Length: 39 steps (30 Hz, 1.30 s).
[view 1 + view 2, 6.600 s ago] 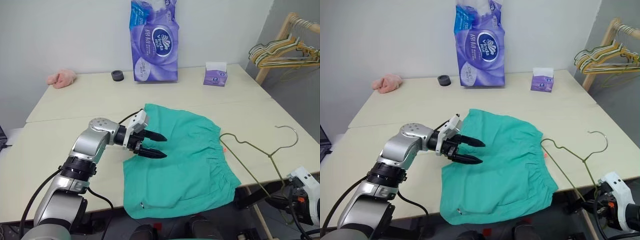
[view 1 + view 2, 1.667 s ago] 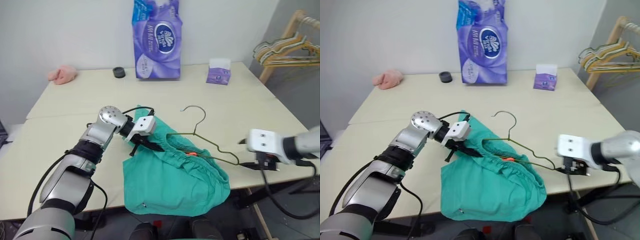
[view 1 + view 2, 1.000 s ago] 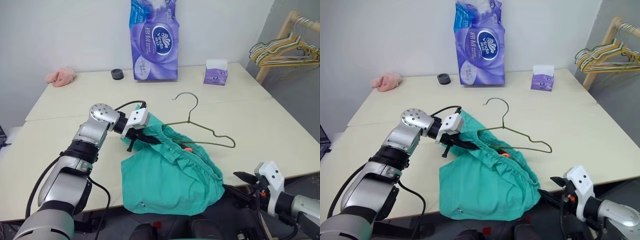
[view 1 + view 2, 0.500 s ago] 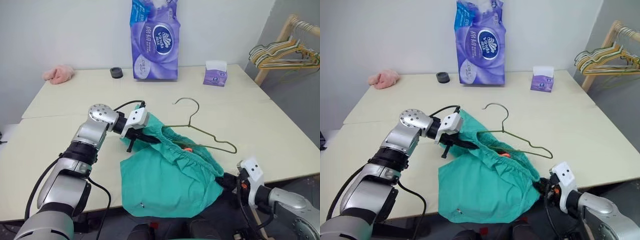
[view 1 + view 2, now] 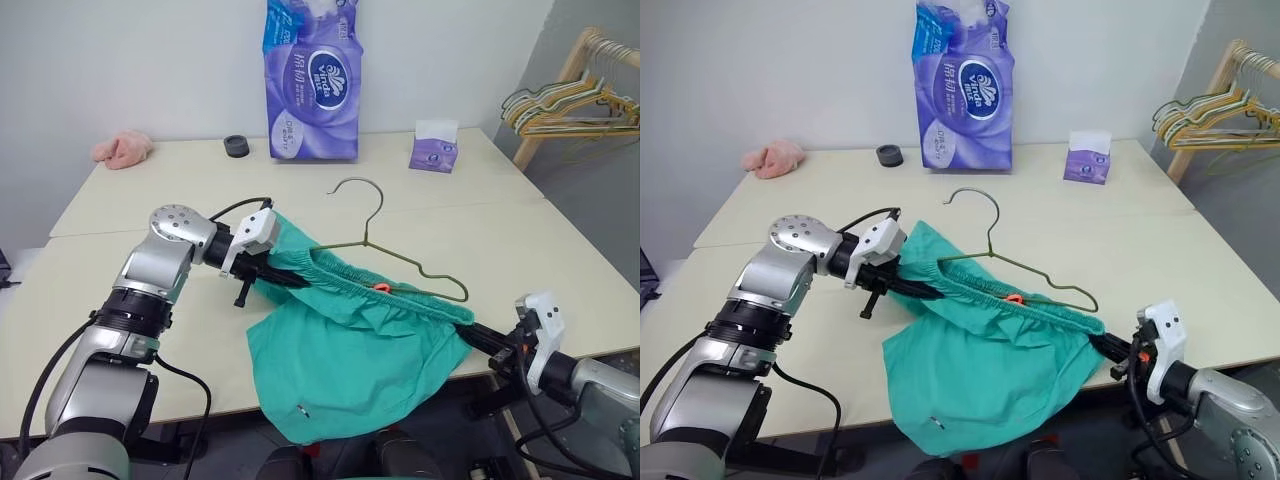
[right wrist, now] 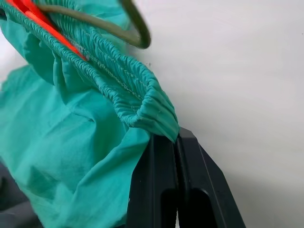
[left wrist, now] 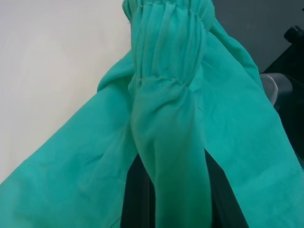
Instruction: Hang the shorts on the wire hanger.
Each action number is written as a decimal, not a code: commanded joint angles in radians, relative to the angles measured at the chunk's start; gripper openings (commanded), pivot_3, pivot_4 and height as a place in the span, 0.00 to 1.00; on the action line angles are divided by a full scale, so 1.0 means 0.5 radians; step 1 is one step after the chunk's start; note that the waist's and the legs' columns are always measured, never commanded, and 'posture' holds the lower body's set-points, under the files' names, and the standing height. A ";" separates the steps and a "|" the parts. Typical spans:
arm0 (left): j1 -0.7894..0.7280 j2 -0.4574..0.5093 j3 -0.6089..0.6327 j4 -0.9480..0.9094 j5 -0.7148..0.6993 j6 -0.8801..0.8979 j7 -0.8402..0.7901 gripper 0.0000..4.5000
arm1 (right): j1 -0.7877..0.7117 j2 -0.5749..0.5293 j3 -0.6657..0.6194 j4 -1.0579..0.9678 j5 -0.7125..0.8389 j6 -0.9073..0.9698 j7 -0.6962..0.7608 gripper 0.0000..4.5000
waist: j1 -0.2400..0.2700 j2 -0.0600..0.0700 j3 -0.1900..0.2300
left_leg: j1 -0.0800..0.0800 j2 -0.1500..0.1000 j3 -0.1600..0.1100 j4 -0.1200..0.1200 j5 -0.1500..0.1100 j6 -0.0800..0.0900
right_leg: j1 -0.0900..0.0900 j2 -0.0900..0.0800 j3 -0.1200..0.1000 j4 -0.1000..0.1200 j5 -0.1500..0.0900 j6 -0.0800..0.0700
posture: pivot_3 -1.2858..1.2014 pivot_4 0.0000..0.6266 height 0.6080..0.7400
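The teal-green shorts (image 5: pixel 350 345) lie on the table's near edge, their gathered waistband stretched taut between my two grippers and the legs drooping over the edge. My left gripper (image 5: pixel 292 279) is shut on the waistband's left end. My right gripper (image 5: pixel 476 332) is shut on its right end, black fingers (image 6: pixel 175 190) pinching the elastic (image 6: pixel 142 104). The wire hanger (image 5: pixel 405 265) stands up out of the waistband with its hook (image 5: pixel 357 186) above the table. Its lower bar runs inside the waistband by an orange tag (image 5: pixel 381 287). In the left wrist view, fabric (image 7: pixel 166 95) drapes over the fingers.
On the cream table (image 5: pixel 120 290) a tall purple tissue pack (image 5: pixel 308 80), a small purple tissue box (image 5: pixel 433 148), a black round piece (image 5: pixel 236 147) and a pink cloth lump (image 5: pixel 122 148) stand at the back. A wooden rack with several hangers (image 5: pixel 570 100) is at far right.
My right gripper has shut on the waistband's right end and drawn it rightward, pulling the elastic taut. My left gripper, now shut on the left end, has shifted a little to the left.
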 commanded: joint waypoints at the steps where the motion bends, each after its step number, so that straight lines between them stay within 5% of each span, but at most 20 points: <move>1: -0.037 0.048 0.072 -0.081 -0.069 0.064 -0.012 0.00 | -0.012 -0.011 -0.115 0.019 0.145 0.076 -0.044 0.00 | 0.001 0.000 0.000 | 0.000 0.000 0.000 0.000 0.000 0.000 | 0.000 0.000 0.000 0.000 0.000 0.000 | 0.44 0.10 1.00; 14: -0.025 0.176 -0.069 -0.182 -0.200 0.100 -0.012 0.00 | -0.037 0.026 -0.197 0.096 0.566 0.192 -0.284 0.00 | -0.002 0.006 -0.004 | 0.000 0.000 0.001 0.000 0.000 0.000 | 0.000 0.000 0.001 0.000 0.000 0.000 | 0.44 0.09 1.00; 21: -0.032 0.221 -0.212 -0.073 -0.060 -0.187 -0.012 0.00 | -0.045 -0.084 -0.152 0.060 0.603 0.171 -0.298 0.00 | 0.000 0.009 -0.005 | 0.000 -0.001 0.002 0.000 0.000 0.000 | 0.000 0.000 0.002 0.000 0.000 0.000 | 0.44 0.08 1.00; 35: -0.073 0.081 -0.126 0.130 0.091 -0.312 -0.007 0.00 | 0.096 -0.309 -0.057 -0.114 0.496 0.079 -0.163 0.00 | -0.002 0.010 -0.007 | -0.001 -0.001 0.003 0.000 0.000 0.000 | 0.000 0.001 0.002 -0.001 0.000 0.000 | 0.44 0.08 1.00; 39: -0.043 0.082 -0.148 0.129 0.159 -0.378 0.013 0.00 | 0.041 -0.553 -0.188 -0.129 0.516 0.114 -0.068 0.00 | -0.002 0.010 -0.007 | -0.001 -0.001 0.004 0.000 0.000 0.000 | 0.000 0.001 0.003 -0.001 0.000 0.000 | 0.44 0.08 1.00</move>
